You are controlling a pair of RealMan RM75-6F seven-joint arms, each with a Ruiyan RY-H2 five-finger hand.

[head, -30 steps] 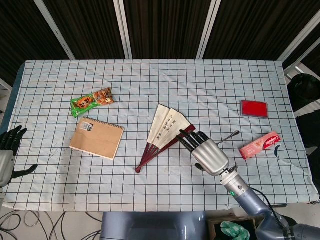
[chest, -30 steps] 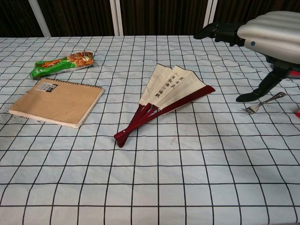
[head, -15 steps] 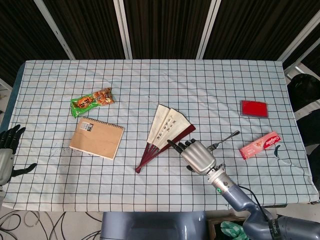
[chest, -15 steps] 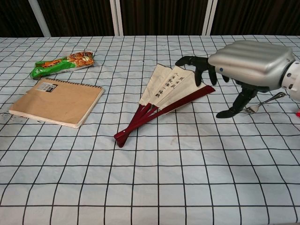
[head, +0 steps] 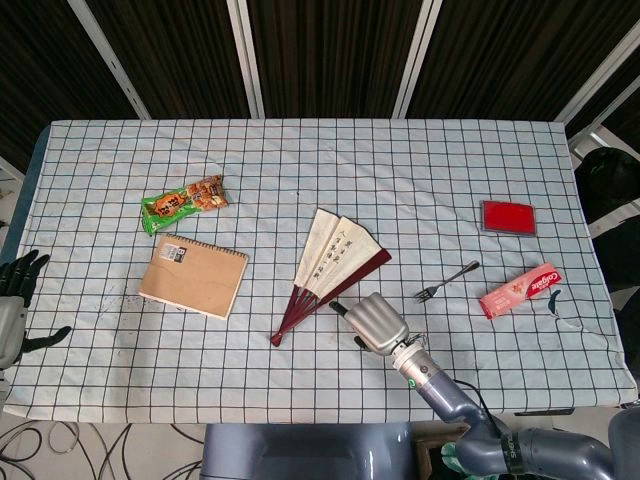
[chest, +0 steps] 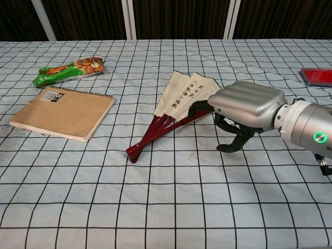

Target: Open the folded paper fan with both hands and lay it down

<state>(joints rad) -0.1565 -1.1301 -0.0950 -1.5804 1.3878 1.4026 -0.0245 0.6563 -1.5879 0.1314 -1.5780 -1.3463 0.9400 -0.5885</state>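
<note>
Paper fan (head: pixel 333 262), partly spread, lying flat near the middle of the checked tabletop (head: pixel 420 180): cream leaves with dark script fanned up and away, dark red ribs converging on the pivot at lower left, outermost red guard stick running along the right edge. Only a narrow wedge open so far; most of the spreading apparently left to do. Right hand (chest: pixel 244 106) set low just beside that guard stick, back uppermost, dark fingers (chest: pixel 232 139) curled down toward the cloth at the fan's right edge; contact with the stick likely but hidden under the palm, so grip impossible to confirm. Left hand (head: pixel 12 300) far off at the left border of the tabletop, holding nothing, fingers loosely apart. Risks from here: a one-sided push sliding the whole fan across the cloth instead of opening it, with nothing pinning the pivot; fingertips pressing on the paper and creasing or tearing a leaf. Nearby: notebook (head: pixel 193 276), snack packet (head: pixel 183 203), fork (head: pixel 446 281).
</note>
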